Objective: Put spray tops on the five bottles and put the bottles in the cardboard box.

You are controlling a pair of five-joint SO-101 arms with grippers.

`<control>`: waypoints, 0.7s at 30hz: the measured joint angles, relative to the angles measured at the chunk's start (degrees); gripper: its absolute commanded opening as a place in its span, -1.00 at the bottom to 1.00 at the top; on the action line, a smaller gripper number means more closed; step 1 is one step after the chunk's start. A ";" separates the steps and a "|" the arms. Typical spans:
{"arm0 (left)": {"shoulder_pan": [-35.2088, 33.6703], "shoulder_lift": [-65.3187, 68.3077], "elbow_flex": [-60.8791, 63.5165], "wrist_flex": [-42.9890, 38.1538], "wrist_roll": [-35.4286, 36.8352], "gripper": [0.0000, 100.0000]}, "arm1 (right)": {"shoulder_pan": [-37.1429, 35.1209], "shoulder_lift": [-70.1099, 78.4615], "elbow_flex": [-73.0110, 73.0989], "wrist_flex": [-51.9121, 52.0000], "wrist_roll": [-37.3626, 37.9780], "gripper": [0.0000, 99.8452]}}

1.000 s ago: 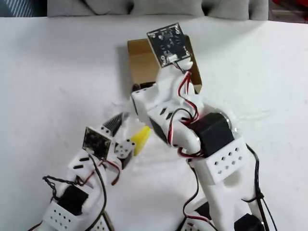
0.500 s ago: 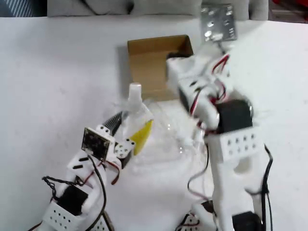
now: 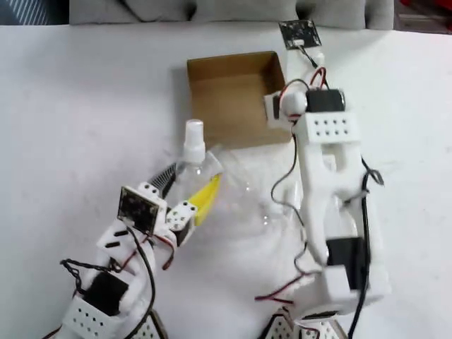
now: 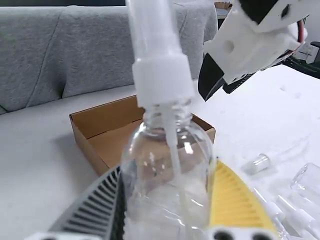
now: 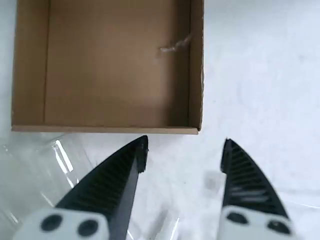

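The right arm [image 3: 330, 176] is swinging away from above the bottle [image 3: 192, 175] and is now stretching alongside the cardboard box [image 3: 226, 92], its jaws spread and empty. The left arm [image 3: 145, 219] is pinching the bottle between its jaws just in front of the box, a spray top [image 3: 193, 133] now sitting on its neck. This bottle is looking nearly ready for boxing; other clear bottles [image 3: 247, 191] are lying on the worktop [image 3: 85, 106].

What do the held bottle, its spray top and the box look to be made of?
Bottle: clear and glossy, see-through with glinting highlights; probably plastic, though glass is possible.
Spray top: opaque white plastic by the look of it, smooth moulded surface with a soft sheen.
Cardboard box: brown matte paperboard with thin folded walls.
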 measured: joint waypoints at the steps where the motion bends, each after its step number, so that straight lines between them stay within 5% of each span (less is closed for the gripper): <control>1: 0.00 0.00 0.00 0.00 0.00 -0.96 | 0.53 2.11 -1.76 0.00 0.00 -0.55; 17: 0.00 0.00 0.44 0.00 0.00 -0.96 | 2.81 42.90 -37.01 1.76 4.31 -0.56; 21: 0.00 0.00 1.49 0.00 0.00 -0.96 | 2.37 49.58 -44.84 7.47 5.45 -0.75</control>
